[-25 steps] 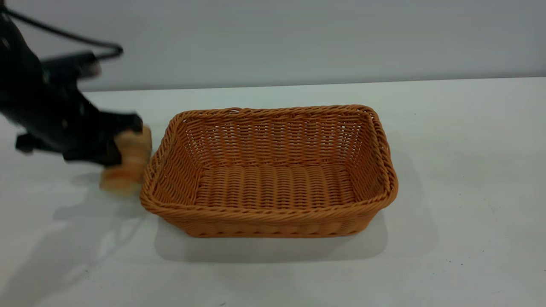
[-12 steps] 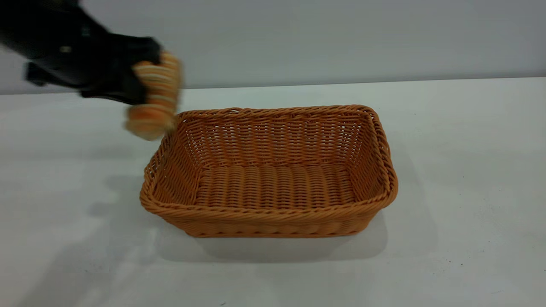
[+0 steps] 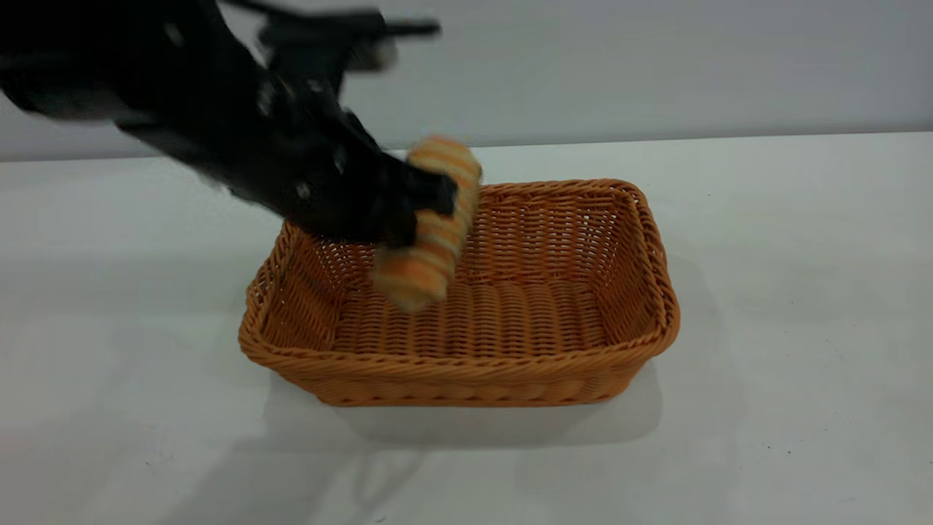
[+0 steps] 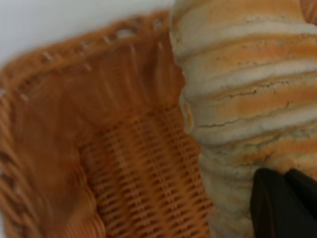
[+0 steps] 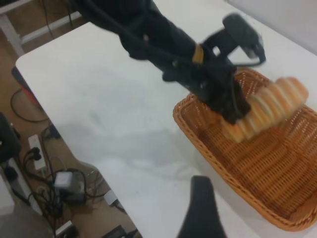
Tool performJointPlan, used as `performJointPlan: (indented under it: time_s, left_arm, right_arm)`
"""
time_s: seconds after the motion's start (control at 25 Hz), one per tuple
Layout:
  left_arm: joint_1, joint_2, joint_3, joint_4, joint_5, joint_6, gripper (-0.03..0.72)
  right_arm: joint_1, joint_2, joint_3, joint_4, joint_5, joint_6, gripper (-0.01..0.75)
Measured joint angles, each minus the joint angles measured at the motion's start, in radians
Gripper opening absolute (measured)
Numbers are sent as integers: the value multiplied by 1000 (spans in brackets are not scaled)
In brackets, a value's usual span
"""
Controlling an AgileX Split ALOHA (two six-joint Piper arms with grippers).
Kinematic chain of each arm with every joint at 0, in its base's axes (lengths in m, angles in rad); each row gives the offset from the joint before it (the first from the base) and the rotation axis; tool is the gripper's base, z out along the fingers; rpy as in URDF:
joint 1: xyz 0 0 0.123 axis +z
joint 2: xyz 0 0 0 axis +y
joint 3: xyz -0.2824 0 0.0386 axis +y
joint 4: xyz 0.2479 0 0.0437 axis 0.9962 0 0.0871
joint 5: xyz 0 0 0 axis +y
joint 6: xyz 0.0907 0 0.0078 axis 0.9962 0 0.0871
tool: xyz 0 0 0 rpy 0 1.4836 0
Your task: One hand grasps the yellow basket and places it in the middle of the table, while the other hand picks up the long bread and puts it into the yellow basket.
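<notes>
Overhead, left gripper [image 3: 426, 208] clamped on the long bread [image 3: 430, 219], held tilted in the air above the yellow basket [image 3: 466, 364]. Below, white table [image 3: 802, 292] bearing that basket; grey wall [image 3: 656, 65] behind. Beyond the table edge, brown floor with cables [image 5: 64, 183]. Right gripper's state: cannot tell.

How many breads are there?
1. The long bread is clamped in the left gripper, hanging above the yellow basket. None lie inside the basket or on the table.
</notes>
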Motion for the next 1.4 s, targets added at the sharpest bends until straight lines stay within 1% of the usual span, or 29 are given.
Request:
performJointPlan:
  time_s: [0.08,0.12,0.2,0.28,0.4,0.44,0.52,0.64,0.76,0.96,1.16,1.28,1.4]
  left_arm:
    - [-2,24,0,0,-1,0,70]
    - [-2,29,0,0,-4,0,102]
    - [-2,30,0,0,-26,3,194]
    - [-2,26,0,0,-53,6,315]
    - [-2,-3,0,0,-68,39,464]
    - [-2,-22,0,0,-63,67,502]
    - [-2,-69,0,0,-25,139,544]
    - [3,-172,0,0,74,274,564]
    - [33,-306,0,-3,182,326,569]
    - [152,-527,1,-3,396,331,570]
    - [253,-732,2,2,603,331,570]
    - [288,-838,7,10,714,331,570]
    - [300,-938,38,14,803,331,571]
  right_arm:
    - [0,0,0,-1,1,0,585]
    - [0,0,0,-1,2,1,585]
    - [0,0,0,-1,5,4,585]
    - [0,-4,0,-2,12,5,585]
    - [0,-33,0,-5,16,7,585]
    - [0,-50,0,-13,16,7,585]
    - [0,-85,0,-44,20,23,585]
    - [0,-145,0,-112,27,96,585]
    - [0,-196,0,-226,53,211,585]
    - [0,-259,0,-416,139,394,585]
    - [0,-299,0,-541,220,508,585]
    - [0,-330,13,-573,240,535,585]
    - [0,-380,82,-580,240,546,585]
